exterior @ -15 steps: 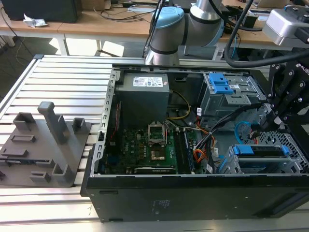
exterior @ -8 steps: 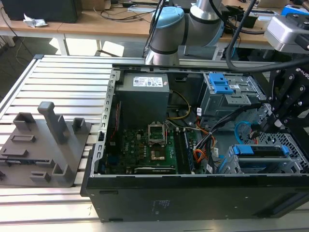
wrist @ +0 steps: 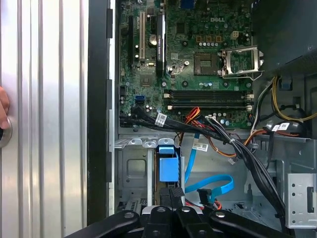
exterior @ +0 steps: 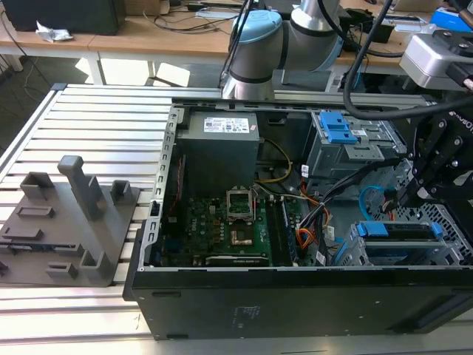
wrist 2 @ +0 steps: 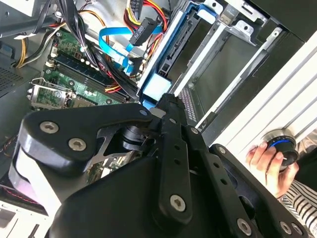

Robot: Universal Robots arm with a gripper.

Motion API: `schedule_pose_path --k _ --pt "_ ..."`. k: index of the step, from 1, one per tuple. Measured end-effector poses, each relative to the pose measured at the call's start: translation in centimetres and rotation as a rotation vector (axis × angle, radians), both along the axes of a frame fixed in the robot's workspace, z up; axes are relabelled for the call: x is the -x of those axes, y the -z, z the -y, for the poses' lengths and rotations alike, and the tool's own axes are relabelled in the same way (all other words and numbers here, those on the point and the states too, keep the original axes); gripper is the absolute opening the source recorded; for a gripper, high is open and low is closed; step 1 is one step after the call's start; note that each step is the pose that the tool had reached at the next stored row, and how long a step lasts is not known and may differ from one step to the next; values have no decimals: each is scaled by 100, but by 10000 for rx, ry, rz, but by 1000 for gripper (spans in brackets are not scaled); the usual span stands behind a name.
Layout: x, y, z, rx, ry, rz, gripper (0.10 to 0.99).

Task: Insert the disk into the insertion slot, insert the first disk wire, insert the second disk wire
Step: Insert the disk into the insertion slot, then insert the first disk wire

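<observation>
Blue-framed, the disk (wrist: 167, 167) sits largely inside the insertion slot (wrist: 132, 171), just ahead of the hand (wrist: 171, 191). Its fingers look closed together, gripping nothing. The blue wire (wrist: 213, 183) beside it appears unplugged.

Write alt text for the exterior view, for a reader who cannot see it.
A robot gripper hangs over the blue-framed disk sitting in a grey cage at the exterior view's right of an open computer case. A grey fixture lies on the slatted table.

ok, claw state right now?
Claw: shut; it sits right at the blue-framed disk.
</observation>
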State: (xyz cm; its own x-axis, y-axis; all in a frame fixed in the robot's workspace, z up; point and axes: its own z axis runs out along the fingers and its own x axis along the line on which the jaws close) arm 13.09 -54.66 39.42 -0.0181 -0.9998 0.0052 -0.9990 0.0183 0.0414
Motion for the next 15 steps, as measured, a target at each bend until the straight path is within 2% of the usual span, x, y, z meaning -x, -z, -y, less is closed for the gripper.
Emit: schedule_pose_path --k 13,15 --pt "-1 4 0 -1 0 0 114" --pt "-1 5 0 -1 0 1 235"
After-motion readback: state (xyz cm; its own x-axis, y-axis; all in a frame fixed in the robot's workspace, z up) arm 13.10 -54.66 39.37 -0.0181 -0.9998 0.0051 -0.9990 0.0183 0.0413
